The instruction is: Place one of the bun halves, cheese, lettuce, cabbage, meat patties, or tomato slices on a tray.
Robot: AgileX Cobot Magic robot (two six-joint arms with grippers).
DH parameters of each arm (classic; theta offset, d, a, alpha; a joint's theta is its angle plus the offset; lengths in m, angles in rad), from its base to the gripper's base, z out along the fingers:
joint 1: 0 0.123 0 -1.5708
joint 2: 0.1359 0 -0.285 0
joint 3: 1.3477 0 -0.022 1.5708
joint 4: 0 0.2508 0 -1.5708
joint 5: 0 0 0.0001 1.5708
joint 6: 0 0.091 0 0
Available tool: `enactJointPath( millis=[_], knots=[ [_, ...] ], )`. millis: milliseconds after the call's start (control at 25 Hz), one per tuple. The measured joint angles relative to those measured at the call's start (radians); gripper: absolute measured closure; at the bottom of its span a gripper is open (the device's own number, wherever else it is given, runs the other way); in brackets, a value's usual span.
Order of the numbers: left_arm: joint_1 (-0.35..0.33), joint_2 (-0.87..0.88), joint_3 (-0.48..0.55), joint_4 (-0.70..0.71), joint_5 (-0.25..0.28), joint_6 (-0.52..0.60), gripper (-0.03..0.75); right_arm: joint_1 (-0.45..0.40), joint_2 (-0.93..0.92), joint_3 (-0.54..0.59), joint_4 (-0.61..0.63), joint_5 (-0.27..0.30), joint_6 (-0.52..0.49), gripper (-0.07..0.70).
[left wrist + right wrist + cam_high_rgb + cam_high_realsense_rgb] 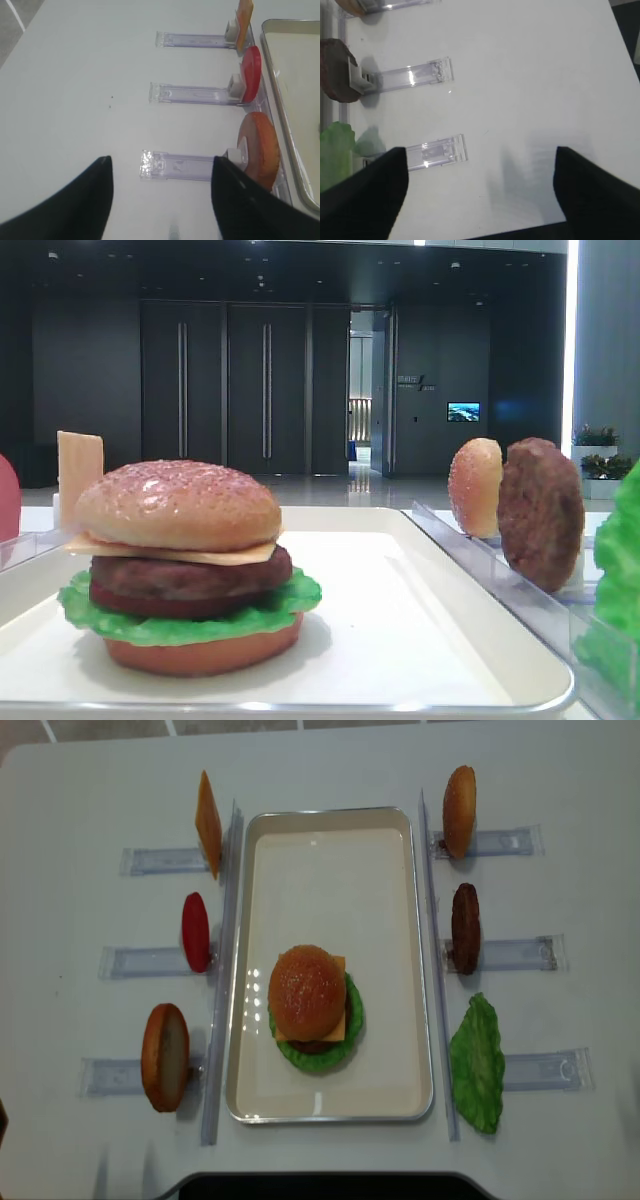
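The white tray (330, 850) holds a stacked burger: domed bun half (306, 990) over cheese (170, 553), a patty, tomato, lettuce (190, 618) and a bottom bun. In racks to the right stand another bun half (459, 811), a meat patty (465, 928) and a lettuce leaf (478, 1063). On the left stand a cheese slice (208, 824), a tomato slice (196, 931) and an orange-brown bun (165, 1056). Cabbage is out of view. My right gripper (480, 192) is open over bare table beside the lettuce rack. My left gripper (160, 197) is open beside the orange-brown bun (257, 150).
Clear plastic racks (515, 954) lie on the white table on both sides of the tray, with long clear rails (432, 970) along its edges. A dark base (320, 1186) sits at the table's near edge. The tray rim (280, 80) runs at the right of the left wrist view.
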Motion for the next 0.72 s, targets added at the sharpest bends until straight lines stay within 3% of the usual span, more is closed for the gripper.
enactJointPath(
  millis=[480, 720],
  knots=[
    [0.000, 0.000, 0.000, 0.000, 0.000, 0.000, 0.244, 0.000, -0.423, 0.168, -0.016, 0.005, 0.018, 0.068],
    [0.000, 0.000, 0.000, 0.000, 0.000, 0.000, 0.244, 0.000, -0.533, 0.207, -0.051, 0.007, 0.018, 0.068]
  ],
)
